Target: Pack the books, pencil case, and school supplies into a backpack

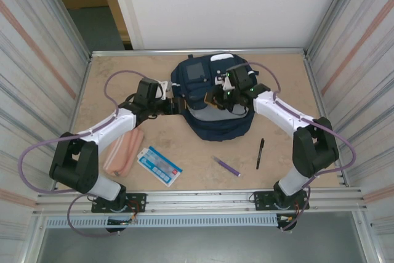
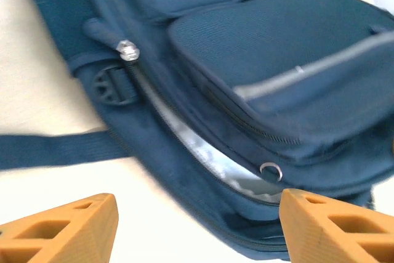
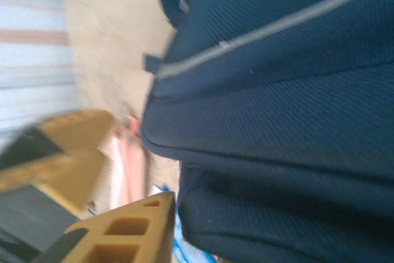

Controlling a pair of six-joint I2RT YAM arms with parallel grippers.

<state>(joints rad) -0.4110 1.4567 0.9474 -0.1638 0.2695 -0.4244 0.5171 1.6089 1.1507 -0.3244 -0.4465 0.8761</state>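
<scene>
built of white shells (image 1: 111,129) and black joints (image 1: 74,164), trailed by lilac cables (image 1: 109,84), dotted with green lights (image 1: 229,93), tipped with orange hollow fingers (image 2: 68,229).

A lab-style robot cell: corrugated metal walls (image 1: 37,47) fence a beige table (image 1: 184,146), with an aluminium rail (image 1: 203,198) along its near edge.

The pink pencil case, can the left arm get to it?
Probably yes. The pencil case lies uncovered beside the left arm, and the left gripper is open and empty; it would only need to swing back from the backpack.
</scene>
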